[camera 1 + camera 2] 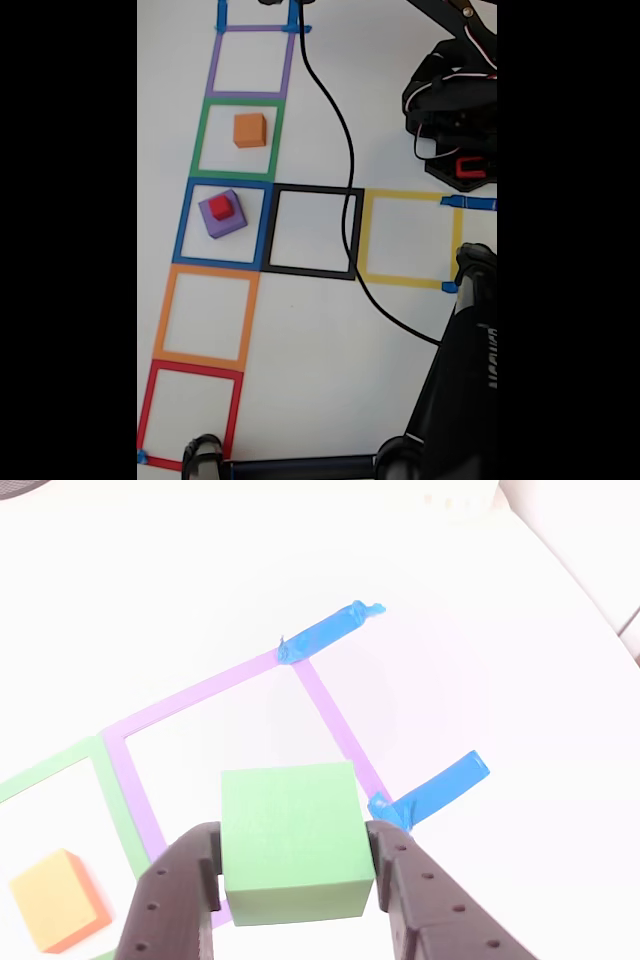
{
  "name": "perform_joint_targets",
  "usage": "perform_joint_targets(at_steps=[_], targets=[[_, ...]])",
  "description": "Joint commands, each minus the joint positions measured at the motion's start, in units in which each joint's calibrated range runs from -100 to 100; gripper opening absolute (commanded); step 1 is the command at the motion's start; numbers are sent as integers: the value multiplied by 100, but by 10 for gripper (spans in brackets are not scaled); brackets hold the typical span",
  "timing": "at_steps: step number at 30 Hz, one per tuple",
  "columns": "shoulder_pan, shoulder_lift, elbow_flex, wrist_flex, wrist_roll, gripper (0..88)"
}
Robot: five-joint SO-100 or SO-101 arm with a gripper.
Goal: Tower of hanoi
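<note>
We grip the small green plastic cube between our black fingers, the orange cube lying lower left.

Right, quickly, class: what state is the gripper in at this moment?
Gripper: closed on the green cube, one finger on each side, held above the purple tape square.

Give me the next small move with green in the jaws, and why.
Probably lower the green cube onto a free square, likely the purple outline beneath it. The gripper is clamped on it above the table. The red cube sits on the purple cube, and the orange cube is alone in the green outline.
</note>
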Motion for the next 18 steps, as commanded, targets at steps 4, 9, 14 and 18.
perform_joint_targets(at_steps=[4, 9, 14, 18], targets=[[153, 757, 1713, -3140, 0, 63], [67, 1887, 2094, -4832, 0, 63], [-163, 2977, 2058, -6104, 0, 63], [-355, 3639, 2013, -6857, 0, 63]])
